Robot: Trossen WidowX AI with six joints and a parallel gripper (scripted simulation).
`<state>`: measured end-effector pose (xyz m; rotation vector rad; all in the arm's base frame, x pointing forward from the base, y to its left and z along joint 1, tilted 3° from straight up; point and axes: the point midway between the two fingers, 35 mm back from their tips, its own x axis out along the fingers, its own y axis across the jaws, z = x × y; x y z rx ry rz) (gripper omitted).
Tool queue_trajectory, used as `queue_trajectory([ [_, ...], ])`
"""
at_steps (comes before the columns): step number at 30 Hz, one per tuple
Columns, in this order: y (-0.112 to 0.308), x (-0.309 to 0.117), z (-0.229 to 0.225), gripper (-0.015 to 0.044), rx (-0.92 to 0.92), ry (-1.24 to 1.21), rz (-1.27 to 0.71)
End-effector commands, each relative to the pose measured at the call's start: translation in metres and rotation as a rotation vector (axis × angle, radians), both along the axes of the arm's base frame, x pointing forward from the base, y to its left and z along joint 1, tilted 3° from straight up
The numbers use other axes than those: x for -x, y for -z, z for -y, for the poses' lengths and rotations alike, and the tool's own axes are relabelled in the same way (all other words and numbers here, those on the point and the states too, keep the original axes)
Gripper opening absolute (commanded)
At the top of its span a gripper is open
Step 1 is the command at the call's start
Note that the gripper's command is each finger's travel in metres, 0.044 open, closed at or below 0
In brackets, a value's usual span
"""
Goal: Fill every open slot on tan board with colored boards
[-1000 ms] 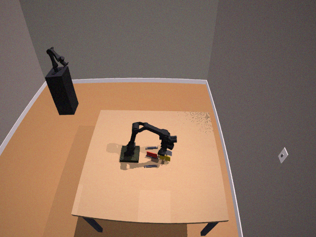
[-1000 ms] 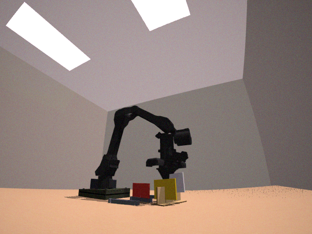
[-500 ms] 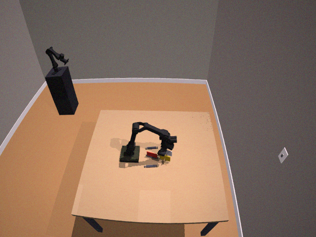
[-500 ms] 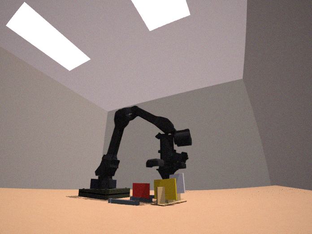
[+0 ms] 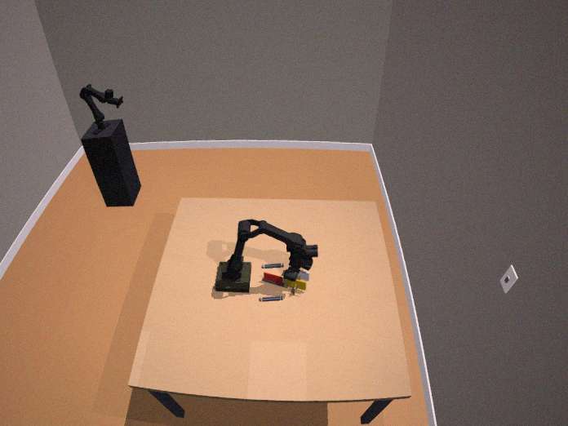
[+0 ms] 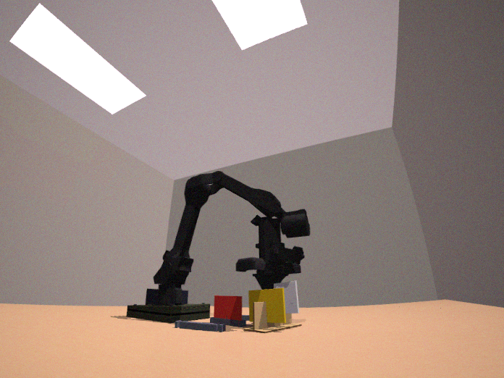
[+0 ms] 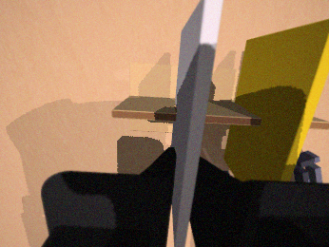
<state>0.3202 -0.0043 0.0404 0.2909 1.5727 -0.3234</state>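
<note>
Clamped tight on the pale grey board (image 5: 303, 276) (image 6: 291, 297) (image 7: 190, 114) with the gripper (image 5: 290, 275) (image 6: 271, 287) (image 7: 177, 154), upright and crosswise over the standing tan board (image 5: 294, 290) (image 6: 259, 315) (image 7: 133, 108), just beside the yellow board (image 5: 300, 284) (image 6: 269, 305) (image 7: 271, 109). Careful now: likely to jam or tip the tan board if pushed down with notch and slot misaligned. Impossible to see notch or slot, or to judge the seating.

No legible text
Boards, holders, arm, desk: no readable labels, brands, numbers or signs.
</note>
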Motion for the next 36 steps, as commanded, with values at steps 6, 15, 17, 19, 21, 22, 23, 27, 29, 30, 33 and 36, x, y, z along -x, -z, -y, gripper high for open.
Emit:
queue_trajectory([
  [6, 0.0028, 0.0003, -0.0001, 0.0, -0.001, -0.004, -0.001],
  [15, 0.0047, 0.0003, 0.0, 0.0, -0.001, -0.004, -0.001],
  [17, 0.0051, 0.0003, 0.0, 0.0, -0.001, -0.004, -0.001],
  [19, 0.0055, 0.0003, 0.0, 0.0, -0.001, -0.004, -0.001],
  [21, 0.0059, 0.0003, 0.0, 0.0, -0.001, -0.004, -0.001],
  [22, 0.0062, 0.0003, 0.0, 0.0, -0.001, -0.004, -0.001],
  [23, 0.0064, 0.0003, 0.0, 0.0, -0.001, -0.004, -0.001],
  [27, 0.0072, 0.0004, 0.0, 0.0, -0.001, -0.004, -0.001],
  [29, 0.0077, 0.0004, 0.0001, 0.0, -0.001, -0.004, -0.001],
  [30, 0.0079, 0.0004, 0.0001, 0.0, -0.001, -0.004, -0.001],
  [33, 0.0086, 0.0004, 0.0001, 0.0, -0.001, -0.004, -0.001],
  [36, 0.0092, 0.0004, 0.0001, 0.0, -0.001, -0.004, -0.001],
])
